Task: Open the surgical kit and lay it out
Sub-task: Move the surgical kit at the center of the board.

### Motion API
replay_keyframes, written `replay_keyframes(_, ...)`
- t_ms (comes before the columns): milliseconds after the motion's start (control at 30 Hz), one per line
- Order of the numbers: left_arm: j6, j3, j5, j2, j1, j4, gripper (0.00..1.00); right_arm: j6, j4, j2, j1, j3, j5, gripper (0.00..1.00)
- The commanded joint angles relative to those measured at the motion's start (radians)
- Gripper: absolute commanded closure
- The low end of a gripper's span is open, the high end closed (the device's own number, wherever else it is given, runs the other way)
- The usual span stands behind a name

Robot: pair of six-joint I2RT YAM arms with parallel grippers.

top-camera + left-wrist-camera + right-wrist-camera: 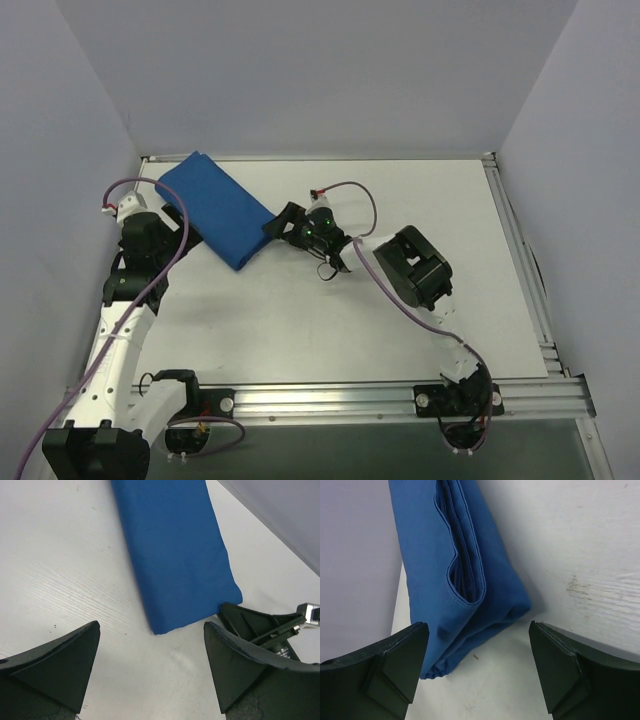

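Patience matters most here: we judge that the first fold has yet to be taken. The royal-blue folded cloth wrap (pixel 215 208) lies closed on the white counter (pixel 420 200), toward its far left, slanting from the back corner toward the middle. No tray or instruments show; we assume they sit inside.

Our right gripper (pixel 477 626) is released, its jaws spread wide at the wrap's near-right end. The corner lies between the fingers and nothing is pinched. Our left gripper (pixel 151 626) is also released and wide, high over the counter and facing the same end from the other side, empty.

From the right wrist view we see stacked hem edges (pixel 470 575) forming a loose pocket along the top. We should slip one finger under the uppermost layer only, not clamp the whole bundle, or the kit will lift as one lump. Once closed on that flap, we should draw it outward low and slowly, so whatever is inside does not slide. The two grippers are near each other, so we move one at a time and let the left one steady the bundle.
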Motion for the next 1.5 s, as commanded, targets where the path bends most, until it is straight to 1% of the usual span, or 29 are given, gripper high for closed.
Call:
replay_keyframes(0, 0.034, 0.039, 0.071, -0.032, 0.004, -0.024, 0.06, 0.047, 0.049, 0.032, 0.006, 0.079, 0.029, 0.17)
replay_keyframes(167, 0.031, 0.027, 0.092, -0.042, 0.004, -0.019, 0.06, 0.071, 0.041, 0.069, 0.032, 0.105, 0.055, 0.21)
replay_keyframes(300, 0.037, 0.034, 0.103, -0.04, 0.003, -0.025, 0.06, 0.065, 0.032, 0.091, 0.046, 0.153, 0.057, 0.27)
replay_keyframes(400, 0.045, 0.038, 0.104, -0.043, 0.003, -0.028, 0.06, 0.082, 0.018, 0.117, 0.048, 0.177, 0.043, 0.37)
replay_keyframes(433, 0.047, 0.039, 0.104, -0.045, 0.003, -0.031, 0.06, 0.093, 0.035, 0.118, 0.048, 0.173, 0.041, 0.43)
replay_keyframes(500, 0.051, 0.039, 0.106, -0.048, 0.003, -0.034, 0.06, 0.094, 0.041, 0.111, 0.054, 0.164, 0.049, 0.45)
replay_keyframes(567, 0.051, 0.033, 0.109, -0.046, 0.003, -0.036, 0.06, 0.079, 0.026, 0.097, 0.057, 0.156, 0.057, 0.54)
replay_keyframes(600, 0.05, 0.031, 0.111, -0.045, 0.003, -0.034, 0.06, 0.076, 0.023, 0.094, 0.057, 0.154, 0.057, 0.59)
replay_keyframes(633, 0.048, 0.031, 0.112, -0.045, 0.003, -0.034, 0.06, 0.073, 0.023, 0.086, 0.055, 0.15, 0.057, 0.73)
replay_keyframes(667, 0.047, 0.03, 0.117, -0.045, 0.003, -0.033, 0.06, 0.068, 0.023, 0.082, 0.055, 0.139, 0.058, 0.76)
replay_keyframes(800, 0.036, 0.027, 0.138, -0.043, 0.001, -0.033, 0.05, 0.032, 0.0, 0.049, 0.054, 0.118, 0.069, 0.78)
replay_keyframes(833, 0.036, 0.027, 0.14, -0.046, 0.001, -0.031, 0.05, 0.03, -0.002, 0.033, 0.049, 0.108, 0.063, 0.85)
replay_keyframes(867, 0.036, 0.027, 0.141, -0.049, 0.001, -0.034, 0.05, 0.027, 0.0, 0.023, 0.046, 0.101, 0.06, 0.88)
replay_keyframes(1000, 0.039, 0.024, 0.146, -0.065, 0.001, -0.045, 0.05, 0.021, 0.007, -0.026, 0.025, 0.03, 0.023, 0.91)
replay_keyframes(1133, 0.033, 0.024, 0.166, -0.069, 0.0, -0.06, 0.05, 0.002, 0.01, -0.087, -0.015, -0.043, -0.052, 0.94)
replay_keyframes(1167, 0.03, 0.021, 0.167, -0.072, 0.001, -0.065, 0.05, -0.004, 0.018, -0.099, -0.023, -0.06, -0.089, 0.94)
replay_keyframes(1267, 0.024, 0.008, 0.177, -0.08, -0.003, -0.065, 0.05, -0.036, 0.024, -0.144, -0.058, -0.123, -0.136, 0.95)
replay_keyframes(1467, 0.013, -0.004, 0.18, -0.078, -0.022, -0.061, 0.04, -0.082, 0.018, -0.268, -0.116, -0.272, -0.153, 0.97)
